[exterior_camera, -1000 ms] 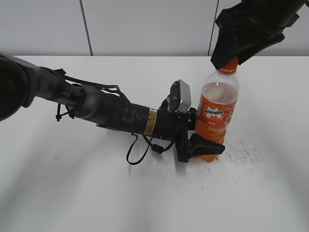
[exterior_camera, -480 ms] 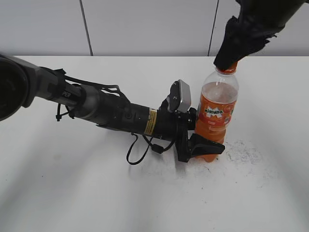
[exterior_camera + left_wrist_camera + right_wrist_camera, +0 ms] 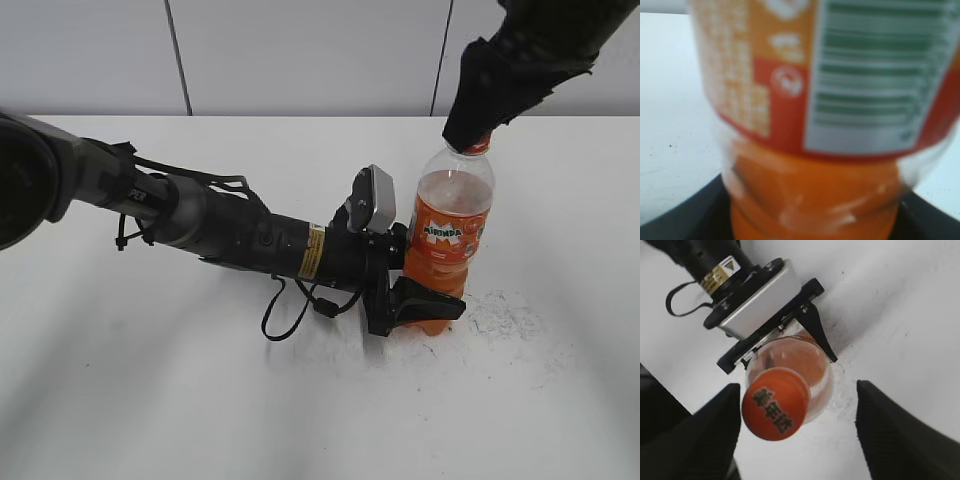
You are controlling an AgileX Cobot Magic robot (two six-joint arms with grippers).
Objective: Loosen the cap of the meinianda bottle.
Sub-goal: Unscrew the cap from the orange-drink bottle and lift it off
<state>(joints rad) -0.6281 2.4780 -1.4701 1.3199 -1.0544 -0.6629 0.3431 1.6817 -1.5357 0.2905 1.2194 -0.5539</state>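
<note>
The meinianda bottle stood upright on the white bench, right of the middle and well in from the front edge, with bare bench open before it and to its right; a patch of dark scuffing marked the surface just right of its base. The far edge of the bench met a pale wall behind it. The left arm lay low across the bench from the left side, taking up the room on that flank, and the left gripper held the bottle's lower body — one dark finger showed wrapped across the front of the base, and in the left wrist view dark finger surfaces flanked the orange lower body on both sides. The right gripper hung above the bottle from the upper right. In the right wrist view its two fingers were spread wide, one to either side of the cap; the left-hand finger lay just beside the cap's edge, the right-hand one stood clearly apart from it. The cap, orange with dark characters on top, sat on the bottle's neck — offset toward the left-hand finger rather than centred in the gap.
</note>
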